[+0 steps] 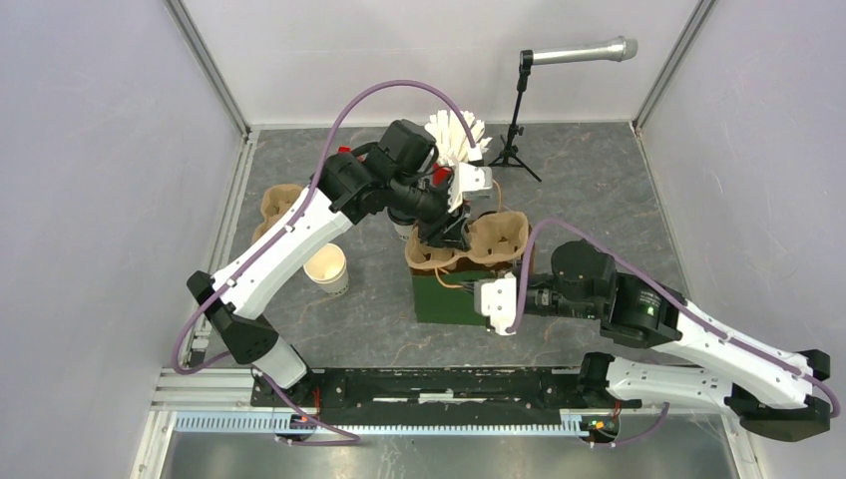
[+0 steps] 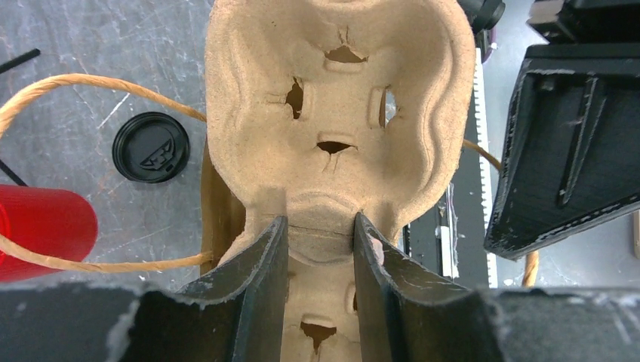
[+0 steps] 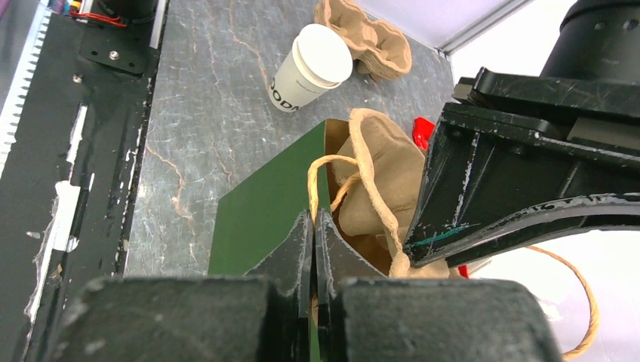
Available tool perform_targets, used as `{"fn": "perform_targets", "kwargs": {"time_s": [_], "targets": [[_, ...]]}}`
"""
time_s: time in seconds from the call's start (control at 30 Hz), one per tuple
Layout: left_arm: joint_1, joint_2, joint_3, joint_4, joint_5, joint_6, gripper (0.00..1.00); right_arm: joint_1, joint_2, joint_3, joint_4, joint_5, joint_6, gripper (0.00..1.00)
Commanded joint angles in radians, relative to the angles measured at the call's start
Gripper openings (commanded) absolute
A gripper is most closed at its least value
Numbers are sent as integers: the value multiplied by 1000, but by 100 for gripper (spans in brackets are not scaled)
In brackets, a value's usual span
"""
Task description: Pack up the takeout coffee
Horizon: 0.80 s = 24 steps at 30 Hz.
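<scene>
**A:** Quick pass. What's left of the green bag [image 1: 446, 299]?

**B:** A spare carrier [image 1: 279, 205], furthest left of the bag on the tabletop [image 1: 599, 190]. Next is one paper cup [image 1: 327, 267], upright with an open top and the cream inside showing. It's on the bag's left and well apart from it.

**A:** Lid?

**B:** There's a black lid [image 2: 151, 147] lying flat on the tabletop off the bag's far side. It's near the red cup [image 2: 41, 226] but not touching it.

**A:** Left end effector?

**B:** The left end effector [image 2: 321, 222] is over the bag, fingers [image 2: 260, 279] pinching the middle ridge of the pulp carrier [image 2: 332, 90]. The carrier is at the bag's open mouth. Part of it is down inside, and the rest is above the rim.

**A:** Right one?

**B:** The right end effector [image 3: 314, 219] is in front of the middle of the bag's near side with its fingers pressed together on the near twine handle. Both fingers are outside the bag. The twine handle [image 3: 321, 177] is held between them.

**A:** Anything right of the bag?

**B:** A microphone stand [image 1: 516, 110], behind the bag and to its right, well apart.
</scene>
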State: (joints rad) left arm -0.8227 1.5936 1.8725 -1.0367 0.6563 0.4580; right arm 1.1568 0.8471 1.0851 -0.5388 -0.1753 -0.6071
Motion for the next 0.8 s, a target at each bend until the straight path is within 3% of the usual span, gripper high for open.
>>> {"fn": "perform_targets", "kwargs": {"time_s": [0.0,0.3,0.77], "targets": [[-13,0,-16,53,-4,26,28,5,-43,-25,32,-72,-48,0],[-37,-1,-82,132,-1,23,27,4,-56,-55,23,-99,-64,0],[-49,33,-46,177,-5,61,27,4,-70,-63,11,-179,-101,0]]}}
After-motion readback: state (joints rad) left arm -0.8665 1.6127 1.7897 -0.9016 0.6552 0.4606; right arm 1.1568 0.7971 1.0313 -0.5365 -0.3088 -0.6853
